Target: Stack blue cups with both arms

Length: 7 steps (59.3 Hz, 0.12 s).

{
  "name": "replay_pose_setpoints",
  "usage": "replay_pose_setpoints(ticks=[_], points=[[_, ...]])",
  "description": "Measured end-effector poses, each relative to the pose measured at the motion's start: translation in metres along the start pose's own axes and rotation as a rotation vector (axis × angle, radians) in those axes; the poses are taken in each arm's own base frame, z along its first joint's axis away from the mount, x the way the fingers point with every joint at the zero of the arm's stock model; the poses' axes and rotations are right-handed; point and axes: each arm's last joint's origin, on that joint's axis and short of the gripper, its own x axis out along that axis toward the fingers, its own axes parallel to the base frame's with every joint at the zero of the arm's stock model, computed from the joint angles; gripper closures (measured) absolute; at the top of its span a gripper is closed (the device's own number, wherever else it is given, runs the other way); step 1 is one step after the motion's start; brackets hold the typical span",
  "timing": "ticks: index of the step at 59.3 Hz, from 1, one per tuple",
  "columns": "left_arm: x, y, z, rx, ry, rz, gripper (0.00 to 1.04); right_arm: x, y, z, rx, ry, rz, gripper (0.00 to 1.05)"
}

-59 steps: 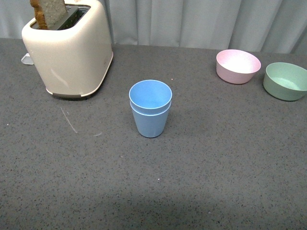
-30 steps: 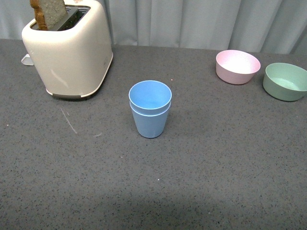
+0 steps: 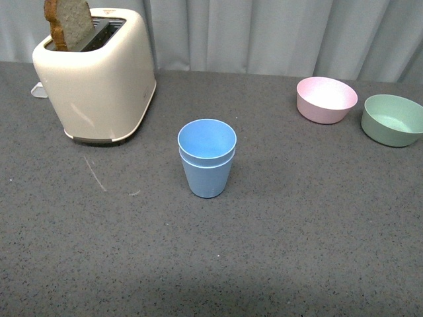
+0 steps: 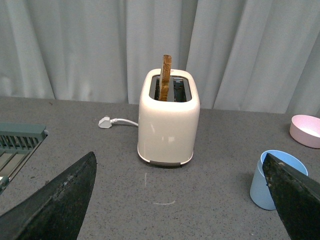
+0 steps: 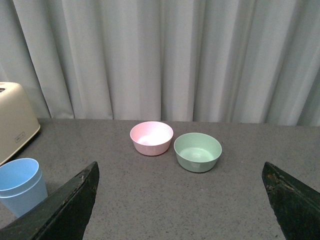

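Both jaws wide apart, empty.

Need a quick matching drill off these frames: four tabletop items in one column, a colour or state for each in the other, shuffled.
Things:
1. blue cups
2. toaster
3. pink bowl
4. green bowl

States:
A. holds a slice of bread sticking up
B. farthest right on the table
C. nested, upright at the table's middle
D. empty, just left of the green bowl

Pairs: 1-C, 2-A, 3-D, 4-B
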Motion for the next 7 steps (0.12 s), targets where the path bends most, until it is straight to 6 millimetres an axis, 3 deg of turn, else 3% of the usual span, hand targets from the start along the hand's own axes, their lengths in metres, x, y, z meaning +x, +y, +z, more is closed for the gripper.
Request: replay_pose_setpoints(ticks=[7], points=[[0.0,0.0,0.0,0.0,0.0,0.0,0.07,0.0,0.0,0.0001,0.0,0.0,0.0,0.1]])
